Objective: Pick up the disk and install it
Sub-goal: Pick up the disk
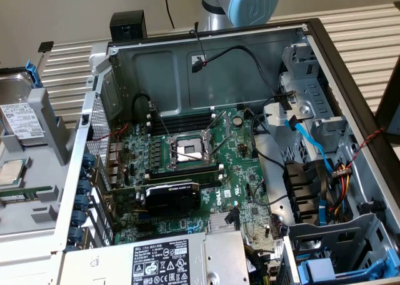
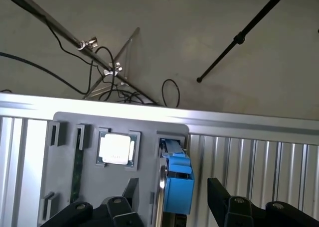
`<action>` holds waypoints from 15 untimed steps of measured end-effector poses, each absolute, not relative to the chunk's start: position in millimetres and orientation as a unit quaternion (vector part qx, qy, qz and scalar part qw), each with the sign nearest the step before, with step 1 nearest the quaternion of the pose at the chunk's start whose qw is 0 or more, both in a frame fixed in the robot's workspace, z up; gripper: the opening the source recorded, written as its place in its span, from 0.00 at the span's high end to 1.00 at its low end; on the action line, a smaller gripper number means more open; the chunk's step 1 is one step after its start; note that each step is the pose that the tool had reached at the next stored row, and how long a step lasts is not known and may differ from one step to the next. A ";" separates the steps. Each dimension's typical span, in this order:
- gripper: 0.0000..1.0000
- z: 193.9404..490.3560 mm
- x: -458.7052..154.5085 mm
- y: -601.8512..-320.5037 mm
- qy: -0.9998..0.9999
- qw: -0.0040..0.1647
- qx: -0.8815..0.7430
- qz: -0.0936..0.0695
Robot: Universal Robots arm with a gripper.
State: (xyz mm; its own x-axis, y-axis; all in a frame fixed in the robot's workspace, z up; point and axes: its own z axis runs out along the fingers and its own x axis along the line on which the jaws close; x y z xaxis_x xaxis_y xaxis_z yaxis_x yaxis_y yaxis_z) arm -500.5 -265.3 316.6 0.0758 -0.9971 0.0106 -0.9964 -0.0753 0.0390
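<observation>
the arm (image 1: 250,2) hangs over the back edge of the open case (image 1: 187,66), at the top of the exterior view. the disk (image 1: 20,119) is not in the case. it stands on edge in a grey holder (image 1: 50,125) on the slatted surface (image 1: 69,66), far on the exterior view's left in the upper part of the frame, with its white label facing out and a bit of blue carrier behind it. the chip (image 1: 9,171) lies flat in the same holder, just below the disk in that view.

from the wrist camera i look down on the holder (image 2: 65,177). the disk (image 2: 180,194) sits upright in its slot, blue carrier end toward the camera, a thin silver edge beside it. the chip (image 2: 116,149) lies in the next pocket. the tool (image 2: 172,181) is spread wide, one black finger (image 2: 132,192) on each side of the disk, and both stand apart from it. nothing is pinched.

inside the case, the motherboard (image 1: 187,154) lies in the middle, and the power supply (image 1: 169,260) fills the lower edge of the exterior view.
</observation>
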 end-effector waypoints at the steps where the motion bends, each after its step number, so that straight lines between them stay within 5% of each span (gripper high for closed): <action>1: 0.34 315.5 -500.2 -265.4 -0.680 0.018 0.733 -0.011; 15: 0.34 292.0 -498.9 -265.6 -0.678 0.014 0.735 -0.018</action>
State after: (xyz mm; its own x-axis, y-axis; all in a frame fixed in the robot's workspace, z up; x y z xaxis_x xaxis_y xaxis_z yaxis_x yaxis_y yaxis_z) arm -498.9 -265.6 292.0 0.0796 -0.9968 -0.0070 -0.9958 -0.0798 0.0452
